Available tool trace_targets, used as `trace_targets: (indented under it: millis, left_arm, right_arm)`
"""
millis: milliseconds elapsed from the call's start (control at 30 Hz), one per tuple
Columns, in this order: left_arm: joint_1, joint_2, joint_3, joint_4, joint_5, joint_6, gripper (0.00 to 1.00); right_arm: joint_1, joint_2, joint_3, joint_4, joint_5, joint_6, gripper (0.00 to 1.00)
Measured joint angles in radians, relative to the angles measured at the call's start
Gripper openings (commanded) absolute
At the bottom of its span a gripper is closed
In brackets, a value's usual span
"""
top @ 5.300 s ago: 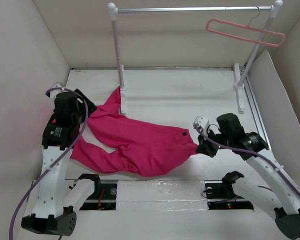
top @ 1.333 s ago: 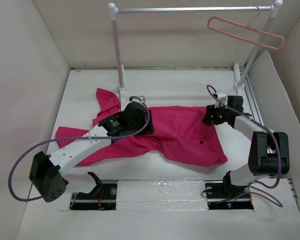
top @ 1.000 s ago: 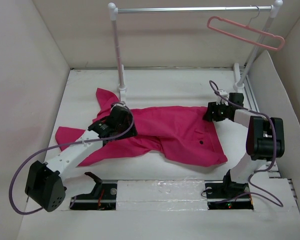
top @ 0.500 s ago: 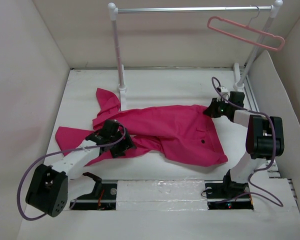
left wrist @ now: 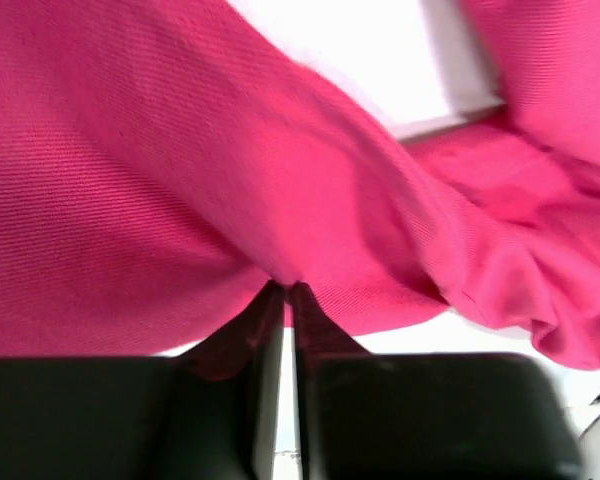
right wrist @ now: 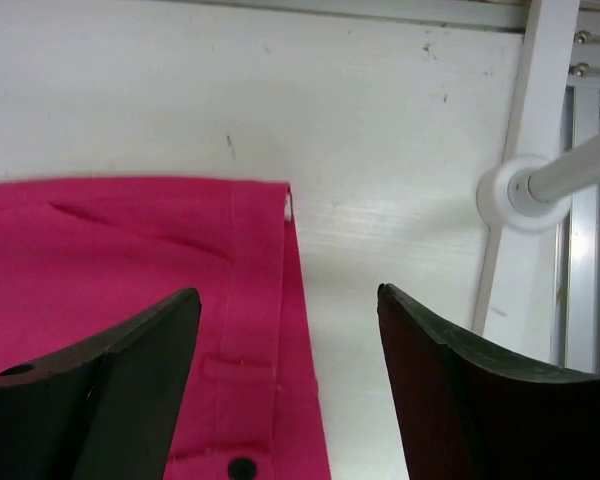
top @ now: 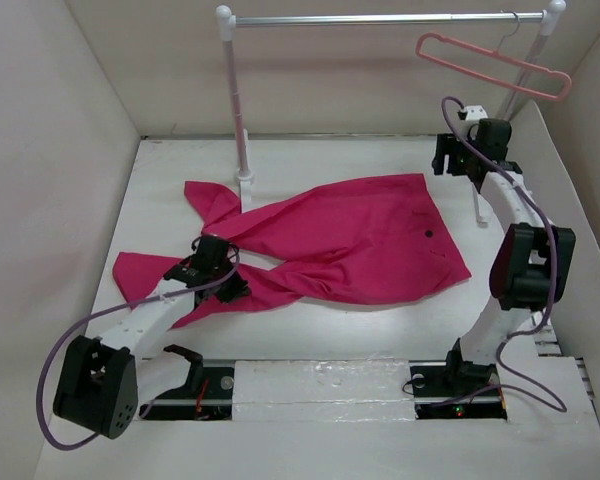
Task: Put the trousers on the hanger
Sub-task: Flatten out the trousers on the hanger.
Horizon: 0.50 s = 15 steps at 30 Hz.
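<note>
On table [top: 330, 160], magenta twill trousers [top: 360, 235] — legs rumpled

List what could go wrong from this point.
1. The left gripper pinches only a fold of the trousers; pulling may bunch them.
2. The open right gripper hangs near the right rail post and might strike it.
3. One leg lies beside the left rail post and may snag.
</note>
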Motion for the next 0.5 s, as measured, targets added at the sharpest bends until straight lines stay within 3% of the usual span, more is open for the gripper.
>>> trace_targets:
  millis: [100,167,267,367,400,500]
  left_arm:
    - [0.000,-0.050,0.035,-0.032,-0.024,0.022,0.00]
    - [0.000,-0.077,0.065,-0.052,-0.036,0.042,0.00]
    - [0.000,-0.096,0.127,-0.090,-0.040,0.084,0.00]
    - [0.000,-0.101,0.163,-0.106,-0.040,0.119,0.13]
    - [0.000,-0.105,0.164,-0.108,-0.040,0.128,0.22]
    - [0.000,-0.110,0.164,-0.115,-0.039,0.143,0.27]
  right_arm:
    - [0.003,-0.153,-0.184,-0.012,0.008,-0.018,0.76]
    - [0.008,-0.290,-0.350,-0.045,0.017,-0.017,0.68]
    - [0.007,-0.481,-0.573,-0.102,0.023,-0.009,0.70]
    - [-0.027,-0.616,-0.735,-0.150,0.047,0.006,0.76]
    - [-0.047,-0.657,-0.782,-0.167,0.055,0.011,0.77]
    - [-0.156,-0.759,-0.875,-0.203,0.060,0.026,0.80]
